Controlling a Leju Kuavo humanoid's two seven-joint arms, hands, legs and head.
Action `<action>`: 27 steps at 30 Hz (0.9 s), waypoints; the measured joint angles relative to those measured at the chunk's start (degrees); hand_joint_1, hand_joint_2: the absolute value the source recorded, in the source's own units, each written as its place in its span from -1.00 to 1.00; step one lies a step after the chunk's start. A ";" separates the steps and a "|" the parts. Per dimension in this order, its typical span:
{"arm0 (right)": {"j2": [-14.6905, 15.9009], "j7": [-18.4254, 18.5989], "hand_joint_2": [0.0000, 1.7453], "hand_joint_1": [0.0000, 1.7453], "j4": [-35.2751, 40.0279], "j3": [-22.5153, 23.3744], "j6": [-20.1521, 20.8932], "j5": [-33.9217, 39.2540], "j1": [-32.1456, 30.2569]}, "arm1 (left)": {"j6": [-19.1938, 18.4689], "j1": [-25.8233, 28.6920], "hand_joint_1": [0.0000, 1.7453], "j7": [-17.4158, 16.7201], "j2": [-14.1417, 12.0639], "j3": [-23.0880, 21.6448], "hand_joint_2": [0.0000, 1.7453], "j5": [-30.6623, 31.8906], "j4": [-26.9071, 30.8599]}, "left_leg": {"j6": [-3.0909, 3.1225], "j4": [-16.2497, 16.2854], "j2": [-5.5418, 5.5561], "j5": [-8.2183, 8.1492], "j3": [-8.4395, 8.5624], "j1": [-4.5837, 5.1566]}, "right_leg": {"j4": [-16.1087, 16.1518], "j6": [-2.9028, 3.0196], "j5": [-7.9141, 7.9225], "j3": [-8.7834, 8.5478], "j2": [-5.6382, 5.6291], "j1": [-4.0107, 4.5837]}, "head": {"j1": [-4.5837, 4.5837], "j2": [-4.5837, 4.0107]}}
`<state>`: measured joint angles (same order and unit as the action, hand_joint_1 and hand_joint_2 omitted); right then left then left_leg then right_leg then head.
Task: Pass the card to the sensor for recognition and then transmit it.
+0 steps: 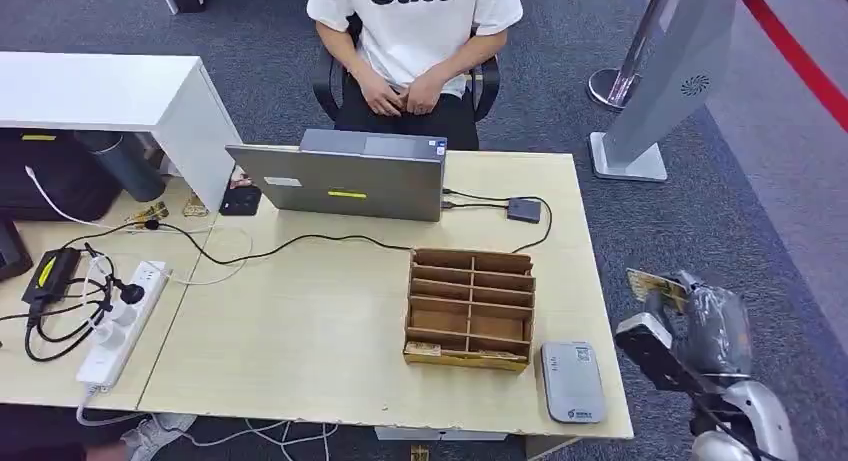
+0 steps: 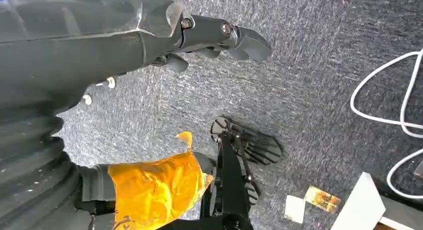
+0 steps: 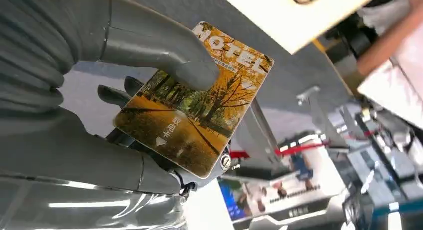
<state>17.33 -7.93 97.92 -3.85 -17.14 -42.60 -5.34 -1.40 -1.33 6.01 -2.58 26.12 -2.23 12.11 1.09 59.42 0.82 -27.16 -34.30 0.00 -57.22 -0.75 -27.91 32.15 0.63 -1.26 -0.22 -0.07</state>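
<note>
The card (image 3: 192, 98), a hotel key card printed with autumn trees, sits in my right hand (image 1: 700, 326), pinned by the thumb (image 3: 164, 55) against the darker fingers behind it. In the head view I see that hand off the table's right edge, level with the front corner, the card (image 1: 655, 284) poking up toward the table. My left hand (image 2: 219, 35) hangs over grey carpet with nothing in it and the fingers loosely apart.

I judge the pickup done and the rest still ahead: the card has not reached the grey sensor (image 1: 572, 381), which lies flat at the table's (image 1: 300, 321) front right corner, near my hand. After the read comes the handover, presumably to the person (image 1: 415, 31) seated across the table.

Just beside the sensor stands a wooden card rack (image 1: 470, 306), and behind it a laptop (image 1: 345, 176) with its cables. The rack and laptop lie between me and the person, so I expect to pass the card around or over them.
</note>
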 joint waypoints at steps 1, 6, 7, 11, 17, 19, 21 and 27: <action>0.44 0.24 1.00 1.00 0.00 -0.07 0.66 -0.22 -0.16 | 0.29 0.00 -1.00 0.09 -0.02 0.02 1.00 0.27 0.00 | 0.00 0.00 0.00 0.00 0.00 0.00 | 0.00 0.00 0.00 0.00 0.00 0.00 | 0.00 0.00; 3.50 2.21 1.00 1.00 0.13 -0.57 4.29 -2.16 -0.68 | 0.62 0.02 -1.00 0.15 -0.22 0.02 1.00 1.05 0.00 | 0.00 0.01 0.00 0.00 0.00 0.02 | 0.00 0.00 0.00 -0.01 0.00 -0.01 | -0.02 0.00; 3.89 2.29 1.00 1.00 0.13 -0.59 4.68 -2.19 -0.73 | 0.62 0.04 -1.00 0.15 -0.26 0.04 1.00 1.09 0.00 | 0.00 0.01 0.00 0.00 0.00 0.02 | 0.00 0.00 0.00 -0.01 0.00 -0.01 | 0.00 0.00; 6.39 2.99 1.00 1.00 0.07 -1.58 9.28 -0.94 -0.66 | 0.37 0.04 -1.00 0.04 -0.48 0.11 1.00 1.23 0.00 | 0.00 0.00 0.00 0.00 -0.01 0.02 | 0.00 0.00 0.00 -0.01 0.00 -0.01 | -0.02 0.00; 10.34 4.09 1.00 1.00 -0.88 -3.76 15.09 1.44 0.71 | 0.05 0.07 -1.00 -0.04 -0.55 0.50 1.00 1.47 0.00 | 0.00 0.00 0.00 0.00 0.00 0.01 | 0.00 0.00 0.00 -0.01 0.00 0.00 | 0.00 0.00; 11.44 4.24 1.00 1.00 -1.36 -4.53 16.00 1.86 1.11 | 0.00 0.08 -1.00 -0.04 -0.57 0.59 1.00 1.66 0.00 | 0.00 0.00 0.01 0.00 0.00 0.01 | 0.00 0.00 0.00 -0.01 0.01 0.00 | 0.00 0.00; 12.13 4.26 1.00 1.00 -1.71 -4.94 16.22 1.99 1.36 | -0.06 0.08 -1.00 -0.04 -0.55 0.76 1.00 1.71 0.00 | 0.00 0.00 0.01 0.00 -0.01 0.02 | 0.00 0.00 0.00 -0.01 0.01 -0.01 | 0.00 0.00; 13.29 4.50 1.00 1.00 -2.47 -6.01 16.79 2.27 1.83 | -0.08 0.08 -1.00 -0.09 -0.57 0.85 1.00 1.71 0.00 | 0.00 0.00 0.01 0.00 -0.01 0.02 | 0.00 0.00 0.00 -0.01 0.01 -0.01 | 0.00 0.00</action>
<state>30.62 -3.43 95.45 -9.86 -0.35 -40.33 -3.52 -1.49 -1.24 5.92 -3.15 26.97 -0.52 12.11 1.09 59.43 0.82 -27.16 -34.30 0.02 -57.22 -0.76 -27.91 32.14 0.64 -1.27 -0.22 -0.07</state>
